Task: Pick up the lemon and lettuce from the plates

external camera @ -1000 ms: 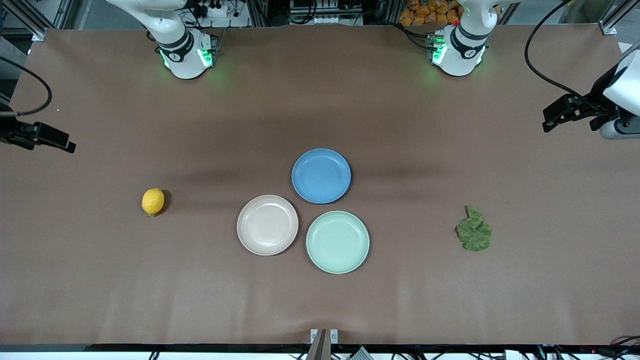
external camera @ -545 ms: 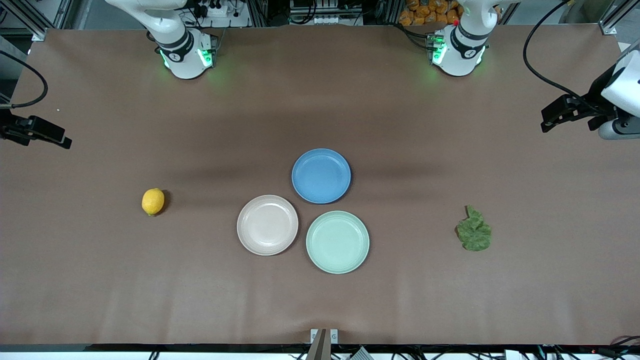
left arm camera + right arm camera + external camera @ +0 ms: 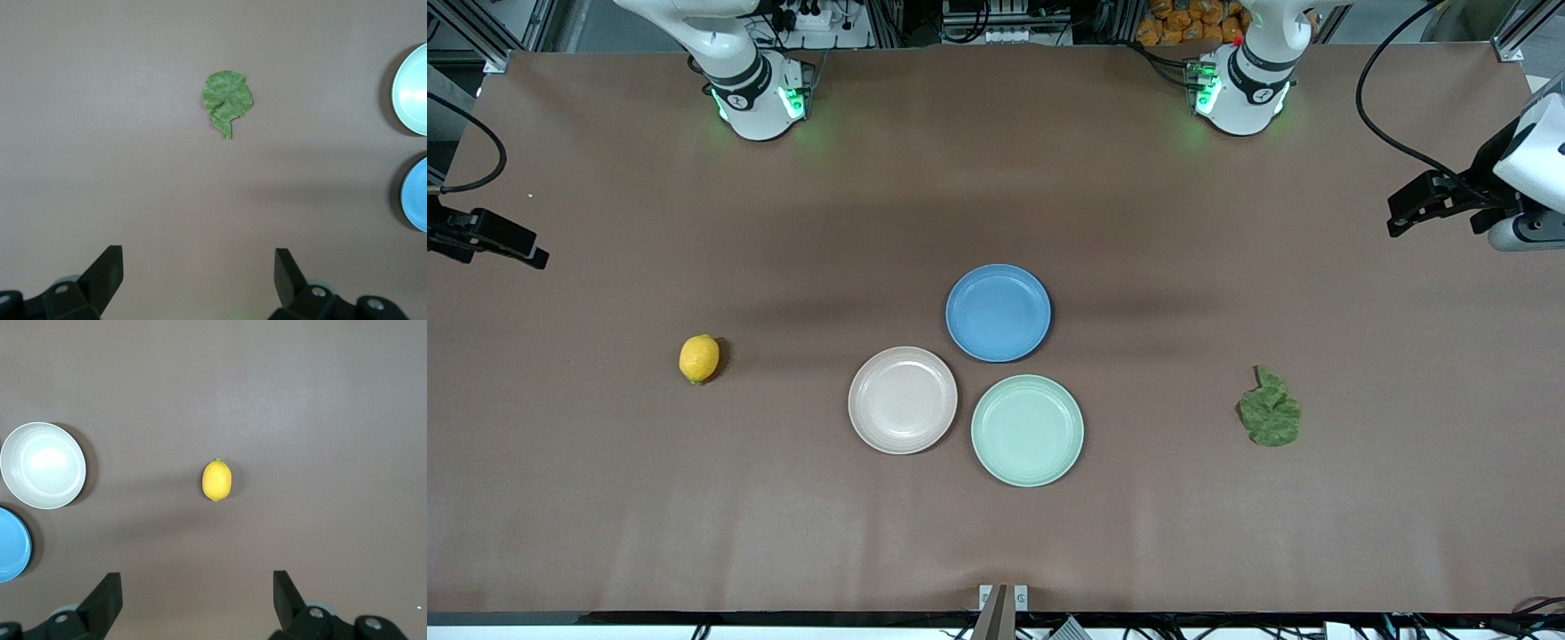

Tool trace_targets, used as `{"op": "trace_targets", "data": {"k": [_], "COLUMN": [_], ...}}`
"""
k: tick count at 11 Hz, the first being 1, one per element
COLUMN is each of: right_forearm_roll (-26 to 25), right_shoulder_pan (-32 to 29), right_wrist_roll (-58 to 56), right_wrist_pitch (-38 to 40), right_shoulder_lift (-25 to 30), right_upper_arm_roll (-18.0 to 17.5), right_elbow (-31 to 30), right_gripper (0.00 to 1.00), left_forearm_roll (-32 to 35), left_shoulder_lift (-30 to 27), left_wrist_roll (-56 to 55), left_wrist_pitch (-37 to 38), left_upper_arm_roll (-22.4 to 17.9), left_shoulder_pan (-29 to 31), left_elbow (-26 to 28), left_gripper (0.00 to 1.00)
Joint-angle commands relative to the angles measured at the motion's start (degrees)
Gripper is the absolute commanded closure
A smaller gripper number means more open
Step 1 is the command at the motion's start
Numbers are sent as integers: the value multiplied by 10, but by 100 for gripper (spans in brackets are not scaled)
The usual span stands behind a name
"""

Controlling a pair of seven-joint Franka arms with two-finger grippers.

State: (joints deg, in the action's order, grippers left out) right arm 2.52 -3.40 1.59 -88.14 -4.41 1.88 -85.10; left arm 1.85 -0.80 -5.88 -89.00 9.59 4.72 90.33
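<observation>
The lemon (image 3: 699, 358) (image 3: 217, 480) lies on the bare table toward the right arm's end, apart from every plate. Toward the left arm's end, the lettuce (image 3: 1270, 418) (image 3: 228, 102) also lies flat on the table. The beige-pink plate (image 3: 903, 400) (image 3: 43, 465) and the mint green plate (image 3: 1027, 430) (image 3: 413, 90) sit side by side mid-table, both bare. My right gripper (image 3: 525, 249) (image 3: 197, 587) hangs open over its end of the table, holding nothing. My left gripper (image 3: 1400, 213) (image 3: 198, 267) hangs open over its own end, also holding nothing.
A blue plate (image 3: 998, 312) with nothing on it sits just farther from the front camera than the two pale plates, close to both. A brown mat (image 3: 996, 178) covers the table. Both arm bases (image 3: 758, 98) stand along its farther edge.
My right gripper has drawn a little farther toward its end of the table. My left gripper has shifted only slightly. Lemon, lettuce and plates have not moved.
</observation>
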Motion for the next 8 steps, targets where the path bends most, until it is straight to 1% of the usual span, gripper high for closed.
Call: {"op": "trace_targets", "data": {"k": [1, 8], "right_forearm_roll": [-6, -8], "right_shoulder_pan": [7, 7], "right_wrist_roll": [1, 2], "right_wrist_pitch": [6, 6], "right_shoulder_lift": [2, -3], "right_upper_arm_roll": [8, 7], "right_elbow": [2, 4], "right_gripper": [0, 0], "left_forearm_roll": [-6, -8], "left_shoulder_lift": [0, 0], "left_wrist_roll": [-12, -11], "left_wrist_pitch": [1, 1], "left_upper_arm_roll": [1, 0], "left_shoulder_pan": [0, 6], "left_elbow": [-11, -16], "left_gripper": [0, 0]}}
